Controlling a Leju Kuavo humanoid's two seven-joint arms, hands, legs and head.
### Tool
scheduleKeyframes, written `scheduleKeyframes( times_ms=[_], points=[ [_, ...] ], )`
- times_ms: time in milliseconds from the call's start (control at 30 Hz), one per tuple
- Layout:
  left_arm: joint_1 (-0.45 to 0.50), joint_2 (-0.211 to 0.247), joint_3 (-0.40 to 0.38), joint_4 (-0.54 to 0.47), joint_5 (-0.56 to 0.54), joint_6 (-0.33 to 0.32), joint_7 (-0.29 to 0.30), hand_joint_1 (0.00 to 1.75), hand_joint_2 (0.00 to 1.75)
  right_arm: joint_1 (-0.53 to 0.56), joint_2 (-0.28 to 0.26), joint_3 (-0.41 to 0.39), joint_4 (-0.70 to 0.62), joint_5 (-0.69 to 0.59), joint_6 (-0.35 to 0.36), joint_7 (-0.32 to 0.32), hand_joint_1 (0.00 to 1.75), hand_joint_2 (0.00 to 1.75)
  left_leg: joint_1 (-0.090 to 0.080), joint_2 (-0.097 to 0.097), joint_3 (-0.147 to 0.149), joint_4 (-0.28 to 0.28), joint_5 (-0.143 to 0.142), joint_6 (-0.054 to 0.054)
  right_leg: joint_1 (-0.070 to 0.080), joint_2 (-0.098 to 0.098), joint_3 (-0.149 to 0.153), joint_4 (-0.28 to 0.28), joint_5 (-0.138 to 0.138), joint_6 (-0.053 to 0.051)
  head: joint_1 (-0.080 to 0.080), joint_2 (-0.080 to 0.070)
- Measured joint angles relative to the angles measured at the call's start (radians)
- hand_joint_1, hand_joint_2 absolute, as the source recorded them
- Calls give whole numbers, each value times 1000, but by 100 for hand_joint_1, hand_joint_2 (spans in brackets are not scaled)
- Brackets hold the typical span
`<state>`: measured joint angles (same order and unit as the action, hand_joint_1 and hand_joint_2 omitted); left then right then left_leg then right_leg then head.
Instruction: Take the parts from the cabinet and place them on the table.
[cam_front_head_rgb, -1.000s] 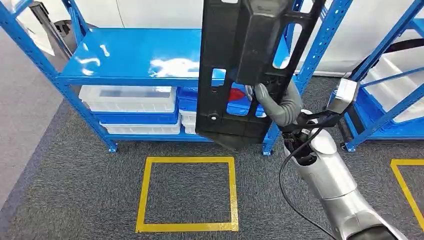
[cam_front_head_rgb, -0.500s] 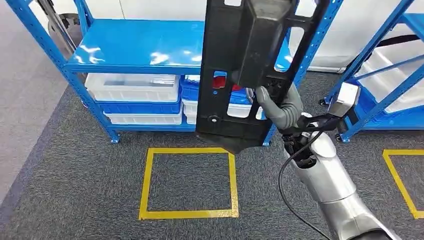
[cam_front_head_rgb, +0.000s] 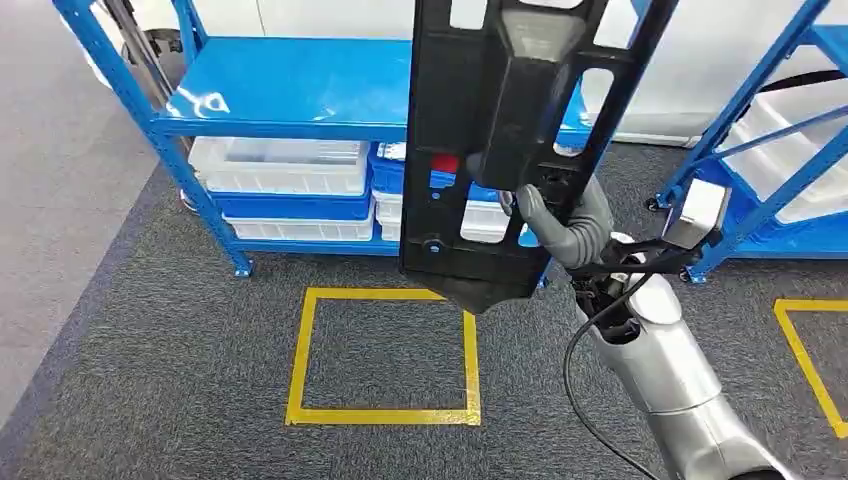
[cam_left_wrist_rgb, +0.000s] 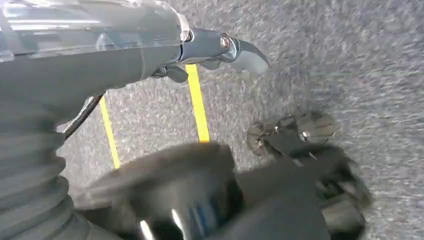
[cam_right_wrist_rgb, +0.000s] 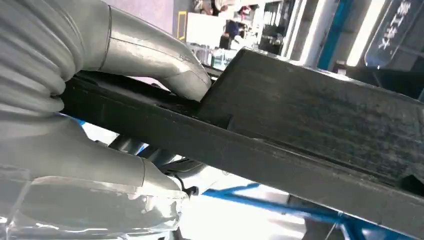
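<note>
- Black part (cam_front_head_rgb: 500, 150): top cut off by the head view's upper edge; far end cut off in the right wrist view.
- Right hand (cam_front_head_rgb: 560, 225): fingers partly hidden behind the part.
- Blue shelf unit (cam_front_head_rgb: 290, 95): middle hidden by the part; bin contents too small to tell.
- Left hand (cam_left_wrist_rgb: 220, 50): seen clearly; it is open and holds nothing.
- Yellow floor square (cam_front_head_rgb: 385, 355): top right corner hidden by the part.
</note>
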<state>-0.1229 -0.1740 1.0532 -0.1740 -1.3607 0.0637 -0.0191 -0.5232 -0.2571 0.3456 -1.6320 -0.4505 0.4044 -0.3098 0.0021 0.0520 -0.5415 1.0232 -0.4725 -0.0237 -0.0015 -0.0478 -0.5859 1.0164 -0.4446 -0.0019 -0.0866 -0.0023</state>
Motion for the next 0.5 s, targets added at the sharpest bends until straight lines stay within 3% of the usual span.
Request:
scheduleKeyframes(
  times_ms=[133, 167, 233, 300, 333, 367, 433, 467, 500],
  points=[
    [4, 0, -1, 0, 0, 0, 0, 0, 175, 6, 5, 0, -6, 4, 0, -1, 175, 175, 1, -31, -17, -10, 16, 40, -1, -24, -7, 4, 6, 23, 0, 0],
    [5, -1, -1, 0, 0, 0, 0, 0, 175, 6, 6, 0, -6, 4, 0, -1, 175, 175, 2, -37, -20, -13, 23, 49, -6, 1, -13, 20, -14, 29, 0, 0],
    [3, 0, -2, 0, 0, 1, 0, 0, 175, 7, 10, -3, -7, 4, 0, -2, 175, 175, -1, -49, -32, -12, 32, 60, -6, 35, -71, 154, -101, 31, 0, 0],
    [4, 0, -2, 0, 0, 0, 0, 0, 175, 15, 10, -3, -7, 7, 0, -2, 175, 175, -7, -66, -44, -11, 40, 62, -6, 40, -131, 292, -154, 31, 0, 0],
    [6, 0, -2, 0, 0, 0, 0, 0, 175, 20, 10, -3, -7, 8, 0, -2, 175, 175, -8, -76, -49, -9, 44, 62, -6, 41, -136, 308, -149, 29, 0, 0],
    [8, 0, -2, 0, 0, 0, 0, 0, 175, 23, 10, -3, -7, 10, 0, -2, 175, 175, -10, -86, -55, -6, 47, 60, -6, 43, -114, 273, -121, 26, 0, 0],
    [8, -1, -2, 0, 0, 0, 0, 0, 175, 22, 10, -4, -8, 13, 0, -2, 175, 175, -10, -107, -59, -2, 51, 57, -5, 61, -23, 109, -41, 14, 0, 0],
    [7, -2, -2, 0, 0, 0, 0, 0, 175, 22, 10, -7, -8, 18, 0, -2, 175, 175, -9, -115, -61, -2, 53, 55, -4, 100, 18, 28, -24, 6, 0, 0],
    [5, -2, -2, 0, 0, 0, 0, 0, 175, 23, 12, -8, -8, 19, 2, -2, 175, 175, -13, -123, -68, 0, 58, 49, -5, 123, 26, 10, -32, 5, 0, 0]
  ],
)
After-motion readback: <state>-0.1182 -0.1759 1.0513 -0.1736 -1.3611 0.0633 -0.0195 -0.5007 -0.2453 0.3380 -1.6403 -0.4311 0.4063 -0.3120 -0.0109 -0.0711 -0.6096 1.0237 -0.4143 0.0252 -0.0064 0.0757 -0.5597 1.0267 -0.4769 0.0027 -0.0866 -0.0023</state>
